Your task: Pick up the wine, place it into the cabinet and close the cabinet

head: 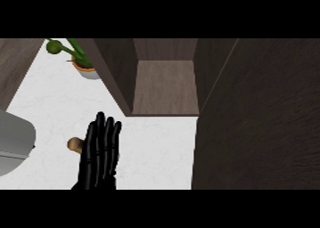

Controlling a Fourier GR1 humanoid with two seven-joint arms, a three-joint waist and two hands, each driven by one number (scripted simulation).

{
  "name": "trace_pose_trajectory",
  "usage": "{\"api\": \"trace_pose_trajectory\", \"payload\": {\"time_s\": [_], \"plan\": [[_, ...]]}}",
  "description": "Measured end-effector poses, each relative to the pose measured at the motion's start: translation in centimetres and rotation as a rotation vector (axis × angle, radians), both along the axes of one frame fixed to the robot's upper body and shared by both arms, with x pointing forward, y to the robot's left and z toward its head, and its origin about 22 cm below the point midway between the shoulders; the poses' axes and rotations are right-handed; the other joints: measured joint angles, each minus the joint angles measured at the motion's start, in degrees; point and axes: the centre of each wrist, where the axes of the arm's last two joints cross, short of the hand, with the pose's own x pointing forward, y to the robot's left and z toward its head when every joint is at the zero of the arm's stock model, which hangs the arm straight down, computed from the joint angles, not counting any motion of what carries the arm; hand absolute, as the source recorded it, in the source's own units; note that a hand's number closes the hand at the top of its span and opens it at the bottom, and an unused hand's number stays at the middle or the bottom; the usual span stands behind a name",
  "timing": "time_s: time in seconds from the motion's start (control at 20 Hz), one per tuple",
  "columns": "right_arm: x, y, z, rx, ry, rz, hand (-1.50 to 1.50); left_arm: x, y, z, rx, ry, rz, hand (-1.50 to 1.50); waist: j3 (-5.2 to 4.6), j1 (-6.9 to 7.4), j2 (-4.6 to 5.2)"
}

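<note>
Left hand (100,149) is seen low in the head view, fingers straight and pointing up the frame, nothing held; it looks at rest over the white counter (155,147). Right hand isn't in view, so its state can't be told.

Just beside the left hand, at its left edge, a small tan rounded thing (75,144) is partly hidden; it may be the cork end of the wine, but that can't be confirmed. No bottle body is made out, so the wine's place is uncertain, poss. under or behind the hand.

Further out: the cabinet (166,84) stands open w/ a bare wooden shelf inside, and its dark door (261,120) is swung toward the viewer, filling the right side. A potted plant (80,60) sits near the cabinet's left wall. A grey rounded appliance (7,142) shows at the left edge.

Risks, as judged: w/ the tan thing mostly hidden, a grasp could be misplaced and the item knocked over or rolled away. The plant could be clipped on the way to the shelf. The door could be struck by an arm coming in from the right.
</note>
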Motion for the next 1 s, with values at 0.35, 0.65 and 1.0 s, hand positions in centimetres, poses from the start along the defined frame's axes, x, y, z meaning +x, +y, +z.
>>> {"api": "trace_pose_trajectory", "payload": {"time_s": [0.35, 0.65, 1.0], "plan": [[-0.1, 0.5, 0.8, -0.010, 0.014, -0.003, -1.50, 0.0, 0.1, 0.8, 0.035, 0.005, 0.074, -1.50, 0.01, 0.09, -0.09], [-0.1, 0.8, 1.1, -0.004, 0.025, -0.008, -1.50, -0.1, 0.4, 1.2, 0.058, 0.015, 0.138, -1.50, 0.01, 0.21, -0.13], [0.1, 0.9, 1.9, -0.017, 0.014, -0.034, -1.50, -0.7, 1.3, 2.3, 0.053, 0.028, 0.182, -1.50, -0.01, 0.33, -0.15]]}}
